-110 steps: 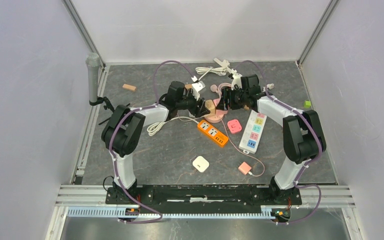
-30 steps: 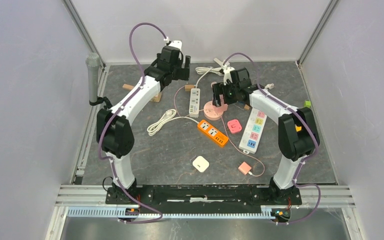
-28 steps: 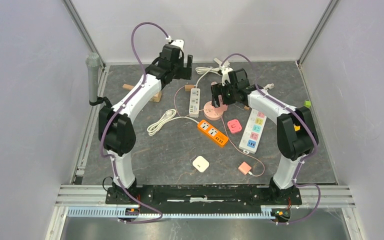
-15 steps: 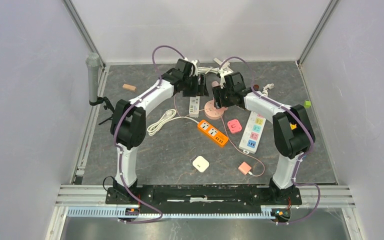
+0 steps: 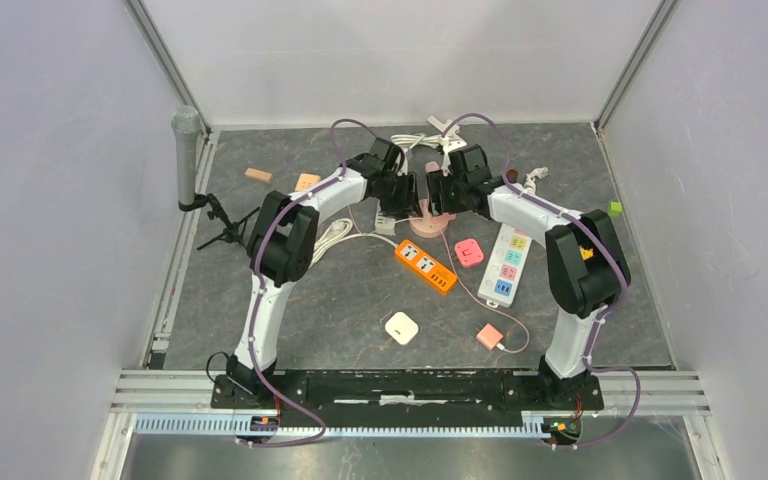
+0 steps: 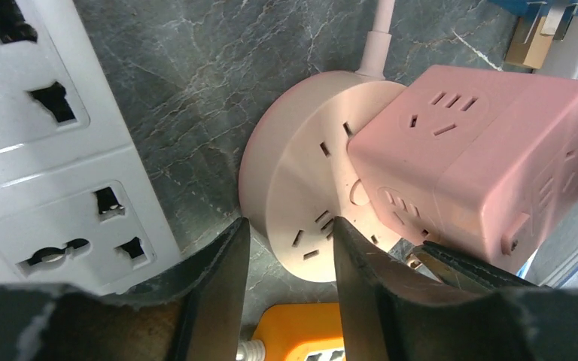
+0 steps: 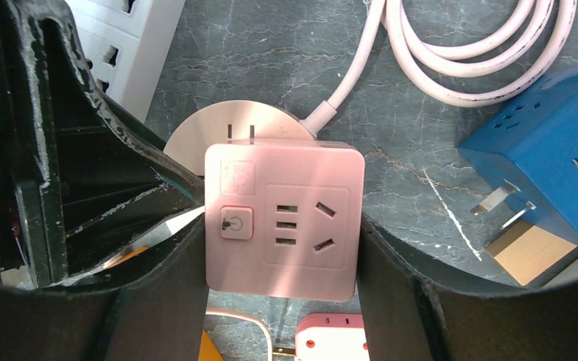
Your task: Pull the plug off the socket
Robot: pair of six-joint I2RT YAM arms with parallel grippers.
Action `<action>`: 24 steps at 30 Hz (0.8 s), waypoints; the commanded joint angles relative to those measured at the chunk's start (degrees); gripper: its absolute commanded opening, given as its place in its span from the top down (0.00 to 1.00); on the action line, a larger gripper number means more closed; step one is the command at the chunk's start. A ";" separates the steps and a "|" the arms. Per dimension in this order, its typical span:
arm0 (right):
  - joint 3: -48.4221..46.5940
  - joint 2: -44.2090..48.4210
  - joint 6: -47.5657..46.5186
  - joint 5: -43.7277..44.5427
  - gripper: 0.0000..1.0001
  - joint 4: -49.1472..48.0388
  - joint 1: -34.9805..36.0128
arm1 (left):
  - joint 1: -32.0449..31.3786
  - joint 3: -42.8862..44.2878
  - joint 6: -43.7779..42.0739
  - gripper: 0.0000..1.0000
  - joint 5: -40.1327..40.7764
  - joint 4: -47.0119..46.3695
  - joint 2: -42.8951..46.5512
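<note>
A round pink socket lies on the table with a pink cube plug seated in it. In the right wrist view my right gripper is shut on the cube plug, one finger on each side, above the round socket. My left gripper is open. Its jaws straddle the socket's near rim, one finger beside the disc and one over its top. In the top view both grippers meet over the socket at the back middle and hide the plug.
A white power strip lies just left of the socket and an orange strip just in front. A blue cube adapter, a coiled pink cable, a small pink adapter and a pastel strip lie on the right.
My left arm swung from the back left down to the round socket and now sits beside the right gripper. The right gripper stayed at the pink cube plug.
</note>
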State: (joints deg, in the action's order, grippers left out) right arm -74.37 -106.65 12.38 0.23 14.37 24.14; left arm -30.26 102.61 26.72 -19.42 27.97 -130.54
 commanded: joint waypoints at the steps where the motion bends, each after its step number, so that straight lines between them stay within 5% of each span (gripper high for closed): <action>1: -0.68 1.83 1.99 -2.42 1.00 -2.77 -0.17 | -0.63 -0.01 -1.92 0.51 3.39 2.41 -0.22; 8: -0.87 2.58 4.49 -9.50 1.00 -5.23 -2.95 | -1.82 -5.22 -3.82 0.65 7.55 3.06 0.63; 20: 0.10 4.37 -3.80 -0.58 1.00 -3.45 0.56 | -2.61 -4.05 -3.85 0.65 12.80 8.00 -1.18; 24: 0.58 5.02 2.49 -10.33 1.00 -6.53 -2.94 | -2.61 -3.88 -3.78 0.65 12.92 8.60 -1.53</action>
State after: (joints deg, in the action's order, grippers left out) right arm -73.67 -106.04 10.59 -1.87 13.39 23.79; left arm -32.38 100.12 26.50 -12.08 28.21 -127.76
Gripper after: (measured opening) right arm 0.671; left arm 0.346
